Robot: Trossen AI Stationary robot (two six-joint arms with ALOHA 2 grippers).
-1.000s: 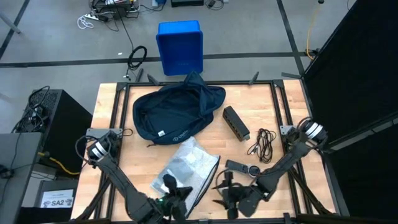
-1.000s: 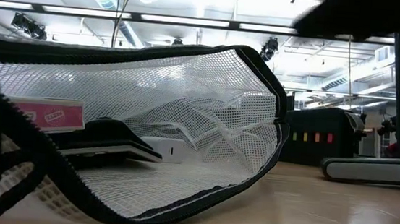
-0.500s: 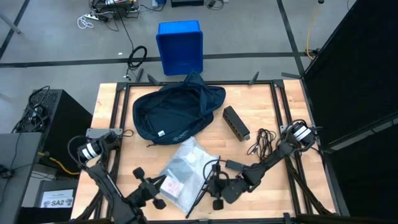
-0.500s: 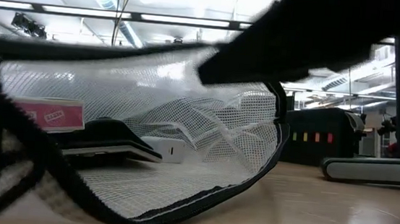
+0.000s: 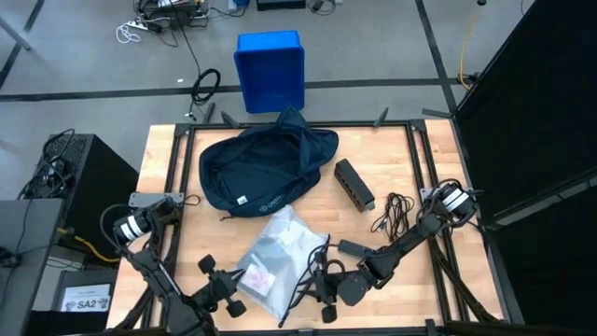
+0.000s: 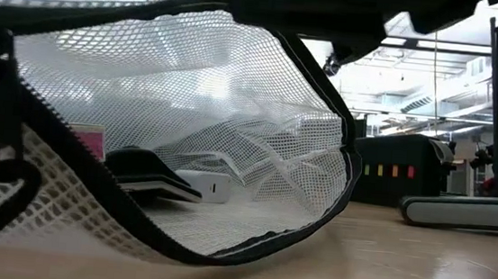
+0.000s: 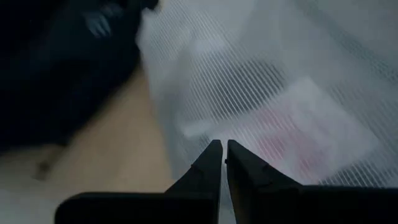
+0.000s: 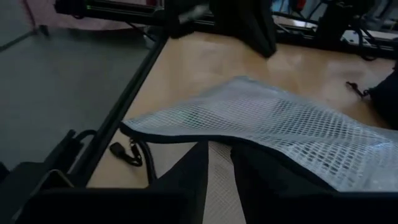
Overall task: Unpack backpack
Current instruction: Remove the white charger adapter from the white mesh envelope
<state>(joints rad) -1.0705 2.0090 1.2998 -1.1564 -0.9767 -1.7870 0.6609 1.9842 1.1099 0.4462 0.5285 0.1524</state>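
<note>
- We see the right tool [image 5: 324,280] low in the centre of the high view, at the black-trimmed edge of the white mesh pouch [image 5: 278,257]; in its wrist view the two fingers [image 8: 186,177] straddle that zippered edge [image 8: 186,140] and are still closing on it.
- We see the left tool [image 5: 224,291] at the lower left of the high view, just beside the pouch's other end; in its wrist view the fingertips [image 7: 214,158] are pinched together with only a sliver between them, right at the mesh [image 7: 280,93], and we cannot tell whether any fabric sits between them.
- In the low view the pouch [image 6: 186,134] fills most of the frame, its mouth held up and open, and the upper rim hangs well above the table [image 6: 418,272].
- Inside it we see a flat dark item [image 6: 147,171], a small white block [image 6: 204,187] and a pink-labelled card [image 6: 91,139] at the left of the frame.
- The backpack [image 5: 266,168] lies in the upper middle of the table in the high view, slumped and open, its white logo label facing the pouch; both tools are well apart from it.
- To the right of the backpack we see a dark rectangular block [image 5: 354,184] lying at an angle, then a coiled black cable [image 5: 396,215] near the right arm.
- A flat dark device [image 5: 359,249] rests beside the right arm, close to the pouch.
- Beyond the table's far edge, at the top of the frame, a blue bin [image 5: 270,70] stands on the floor.
</note>
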